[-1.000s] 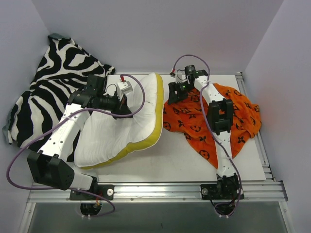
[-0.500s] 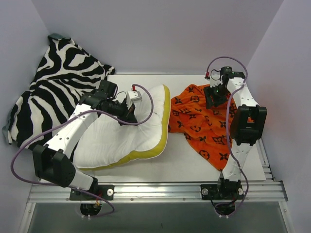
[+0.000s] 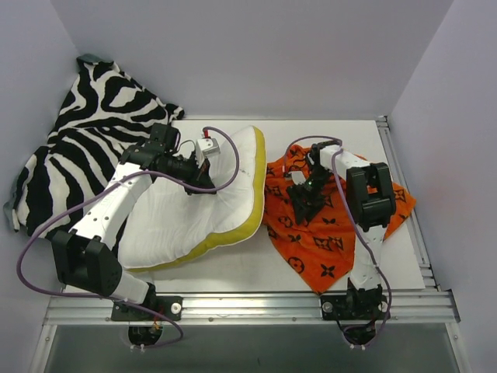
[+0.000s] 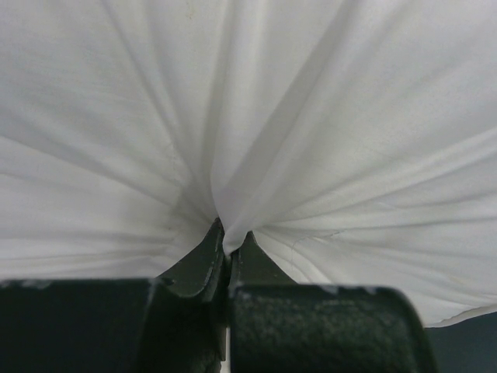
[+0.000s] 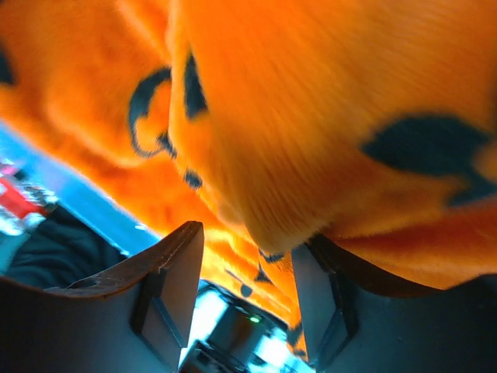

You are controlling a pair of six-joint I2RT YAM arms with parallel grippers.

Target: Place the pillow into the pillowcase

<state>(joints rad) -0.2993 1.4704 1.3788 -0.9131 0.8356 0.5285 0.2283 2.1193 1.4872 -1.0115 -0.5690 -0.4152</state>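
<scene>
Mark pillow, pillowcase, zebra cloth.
pillow (image 3: 198, 221), top external view, white face near the yellow piping.
pillowcase (image 3: 322, 241), top external view, near orange panel.
zebra cloth (image 3: 85, 148), top external view, striped middle.

The top view looks down from above and behind the 2 arm bases (image 3: 144, 307), over the whole worktop (image 3: 233, 268). The left wrist view sits just behind the left claw (image 4: 229, 237), so near the pillow (image 4: 311, 116) that white cloth fills it. The right wrist view looks past the right claw (image 5: 247, 256), close against the pillowcase (image 5: 311, 101). Each shares only that cloth with the top view.
</scene>
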